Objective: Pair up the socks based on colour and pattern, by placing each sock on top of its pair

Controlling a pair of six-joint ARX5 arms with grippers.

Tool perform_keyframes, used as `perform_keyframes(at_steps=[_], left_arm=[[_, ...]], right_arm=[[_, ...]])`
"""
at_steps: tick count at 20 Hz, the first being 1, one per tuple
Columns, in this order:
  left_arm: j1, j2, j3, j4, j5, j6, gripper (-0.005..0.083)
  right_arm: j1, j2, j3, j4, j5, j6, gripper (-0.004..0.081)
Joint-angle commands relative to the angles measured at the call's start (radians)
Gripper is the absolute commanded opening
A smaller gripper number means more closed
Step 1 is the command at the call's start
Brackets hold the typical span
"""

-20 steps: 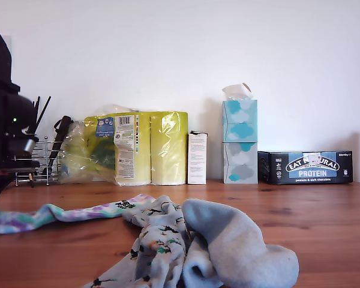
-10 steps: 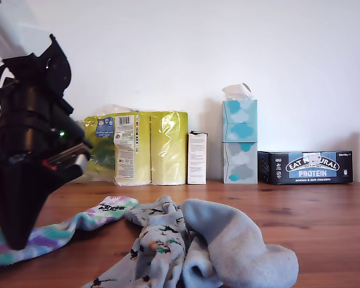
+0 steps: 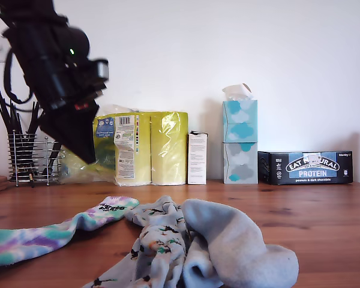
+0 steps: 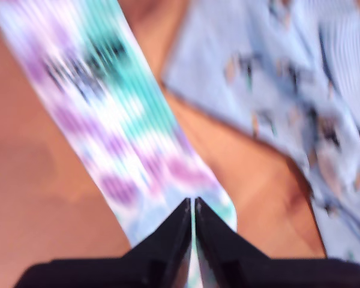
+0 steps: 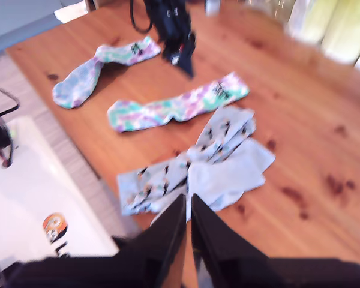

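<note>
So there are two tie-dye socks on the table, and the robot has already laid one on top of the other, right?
Not quite. There are two tie-dye socks, but the second wrist view shows them lying apart on the wooden table: the first tie-dye sock sits beyond the second tie-dye sock, bare wood between them. Not yet stacked.

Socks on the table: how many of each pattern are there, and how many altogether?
Tie-dye socks: 2, lying apart
Animal-print socks: 2, as far as the bunched pile shows
Plain light-blue socks: 1 visible; I cannot tell whether another lies folded with it
Total: 5 visible
</note>
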Motion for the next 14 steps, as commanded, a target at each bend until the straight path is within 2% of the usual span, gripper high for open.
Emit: perform_keyframes(at_steps=[1,3,5,8,14], left_arm=[[0.000,-0.071,-0.122,0.118,-0.003,0.015,-0.0019],[0.000,-0.163,-0.275,0.269,-0.005,0.051,-0.0019],[0.005,-0.216,-0.402,0.393,-0.019,0.126,-0.0019],[0.015,-0.217,-0.515,0.532,-0.023,0.174,-0.0019],[0.041,-0.187,-0.549,0.507,-0.066,0.203,-0.0020]], right_arm=[[-0.005,-0.023,-0.002,-0.029,-0.065,0.009,-0.0011],[-0.005,-0.040,-0.002,-0.033,-0.216,0.041,-0.0011],[-0.005,-0.068,-0.002,-0.035,-0.311,0.064,-0.0011],[-0.005,-0.114,-0.002,-0.040,-0.315,0.068,-0.0011],[-0.005,-0.129,-0.002,-0.034,-0.303,0.068,-0.0011]])
